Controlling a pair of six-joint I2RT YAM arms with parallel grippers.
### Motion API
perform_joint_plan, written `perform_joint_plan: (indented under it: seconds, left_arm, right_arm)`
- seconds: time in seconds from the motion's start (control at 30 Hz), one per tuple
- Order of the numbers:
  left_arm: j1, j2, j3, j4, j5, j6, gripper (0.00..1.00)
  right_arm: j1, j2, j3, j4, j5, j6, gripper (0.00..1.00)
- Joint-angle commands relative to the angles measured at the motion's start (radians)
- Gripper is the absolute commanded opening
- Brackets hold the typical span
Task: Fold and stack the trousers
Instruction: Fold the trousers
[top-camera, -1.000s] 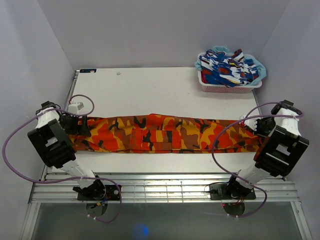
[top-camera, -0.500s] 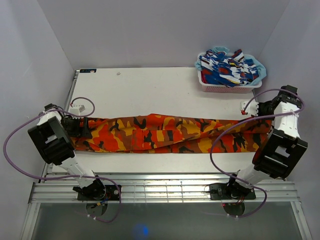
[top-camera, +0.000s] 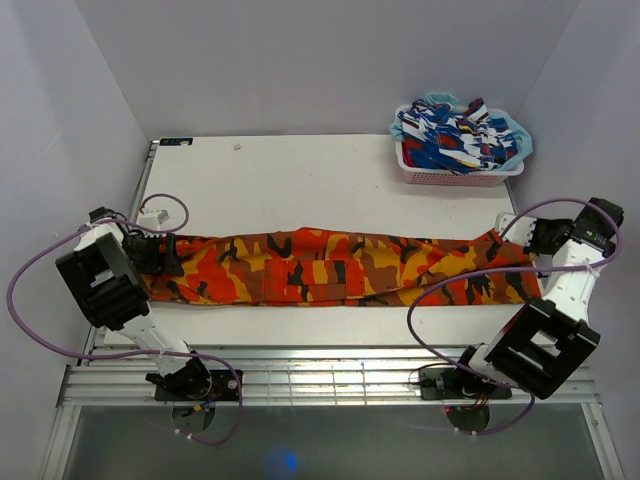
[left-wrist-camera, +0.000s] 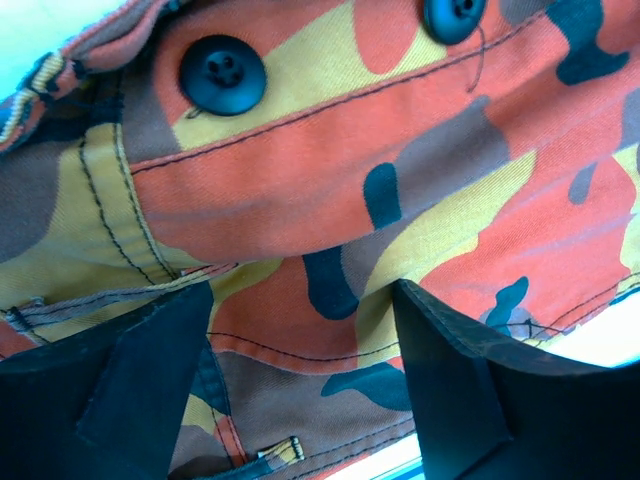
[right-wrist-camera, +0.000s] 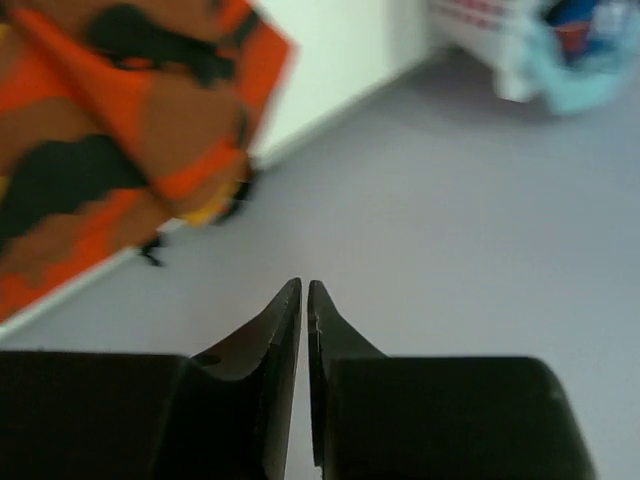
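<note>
Lying as a long strip across the near surface (top-camera: 300, 180), the trousers (top-camera: 330, 265) look soft, light and floppy, best pinched at the buttoned waistband under the wide-spread left pincer (left-wrist-camera: 300, 290) and at the hem near the right pincer (right-wrist-camera: 304, 285), which is closed on nothing.

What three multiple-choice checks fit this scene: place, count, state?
1. Where is the basket? A far right corner of the table; B near left corner; C near middle.
2. How many dark buttons on the trousers show in the left wrist view? A none; B two; C five.
3. The right gripper is: A wide open; B shut on the trousers; C shut, empty.
A: it sits at the far right edge. B: just two show, near the top edge. C: its fingertips meet with nothing between.
</note>
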Motion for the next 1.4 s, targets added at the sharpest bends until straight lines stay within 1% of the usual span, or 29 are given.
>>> perform_joint_plan:
  seconds: [0.0,0.03,0.07,0.1,0.13,0.17,0.2,0.23,0.27,0.3,0.33,0.37,0.4,0.43,0.47,0.5,0.53,0.57,0.6,0.63,0.7,0.77,0.8,0.87,1.0,1.37]
  left_arm:
    - [0.013,0.024,-0.014,0.032,-0.053,0.048,0.87]
    - [0.013,0.014,-0.002,-0.005,-0.033,0.068,0.88]
    - [0.013,0.001,0.012,-0.043,0.005,0.146,0.91]
    - [0.013,-0.015,0.029,-0.088,0.098,0.192,0.92]
    - [0.013,-0.068,0.044,-0.156,0.149,0.234,0.94]
    - [0.012,-0.100,0.078,-0.177,0.199,0.287,0.98]
    - [-0.011,-0.133,0.092,-0.189,0.237,0.298,0.98]
    - [-0.037,-0.194,0.107,-0.206,0.275,0.303,0.98]
    - [-0.074,-0.223,0.130,-0.212,0.288,0.300,0.98]
    - [-0.152,-0.254,0.137,-0.209,0.305,0.288,0.98]
    - [-0.195,-0.286,0.138,-0.192,0.337,0.268,0.98]
    - [-0.250,-0.332,0.137,-0.171,0.337,0.228,0.98]
    - [-0.372,-0.346,0.129,-0.131,0.330,0.156,0.98]
    - [-0.431,-0.352,0.126,-0.120,0.320,0.130,0.98]
    - [-0.491,-0.349,0.124,-0.113,0.317,0.110,0.98]
    - [-0.598,-0.340,0.124,-0.096,0.325,0.095,0.98]
    - [-0.637,-0.328,0.126,-0.088,0.342,0.072,0.98]
    - [-0.669,-0.311,0.129,-0.083,0.377,0.062,0.98]
    - [-0.730,-0.267,0.141,-0.068,0.380,0.050,0.97]
    - [-0.755,-0.244,0.150,-0.063,0.374,0.023,0.96]
    - [-0.809,-0.190,0.161,-0.047,0.365,0.007,0.95]
    - [-0.823,-0.178,0.143,-0.019,0.357,-0.014,0.94]
    - [-0.832,-0.177,0.129,0.021,0.333,-0.022,0.94]
    - [-0.832,-0.179,0.088,0.048,0.316,-0.034,0.94]
    - [-0.832,-0.179,0.032,0.067,0.297,-0.041,0.94]
    - [-0.832,-0.223,-0.050,0.090,0.248,-0.073,0.94]
  right_arm:
    - [-0.004,0.062,-0.092,-0.079,0.070,-0.186,0.14]
    - [-0.004,0.085,-0.082,-0.100,0.072,-0.182,0.21]
    - [-0.004,0.099,-0.060,-0.181,0.068,-0.182,0.37]
    - [-0.001,0.118,0.005,-0.224,0.052,-0.173,0.44]
    - [0.007,0.137,0.045,-0.266,0.045,-0.131,0.51]
    - [0.039,0.188,0.090,-0.315,0.045,-0.076,0.60]
    - [0.059,0.220,0.197,-0.348,0.055,-0.021,0.62]
    - [0.076,0.255,0.263,-0.385,0.049,0.083,0.64]
    - [0.093,0.341,0.338,-0.430,0.035,0.131,0.68]
    - [0.102,0.392,0.416,-0.547,0.017,0.166,0.69]
    - [0.111,0.439,0.581,-0.615,0.012,0.198,0.71]
    - [0.132,0.539,0.660,-0.678,0.005,0.253,0.72]
    - [0.145,0.578,0.728,-0.730,0.002,0.310,0.73]
    - [0.166,0.596,0.766,-0.731,0.012,0.343,0.72]
    - [0.203,0.593,0.744,-0.731,0.026,0.284,0.71]
    - [0.223,0.578,0.709,-0.726,0.066,0.242,0.70]
    - [0.249,0.563,0.663,-0.658,0.092,0.222,0.69]
    - [0.295,0.541,0.573,-0.609,0.127,0.204,0.67]
    - [0.315,0.535,0.542,-0.562,0.176,0.187,0.66]
    - [0.349,0.552,0.518,-0.506,0.196,0.182,0.66]
    - [0.375,0.596,0.543,-0.504,0.273,0.179,0.67]
    - [0.395,0.683,0.598,-0.559,0.307,0.185,0.68]
    - [0.398,0.710,0.644,-0.567,0.337,0.188,0.68]
    - [0.401,0.754,0.662,-0.550,0.363,0.190,0.69]
    - [0.401,0.785,0.635,-0.470,0.419,0.151,0.68]
    - [0.400,0.882,0.622,-0.373,0.457,0.111,0.65]
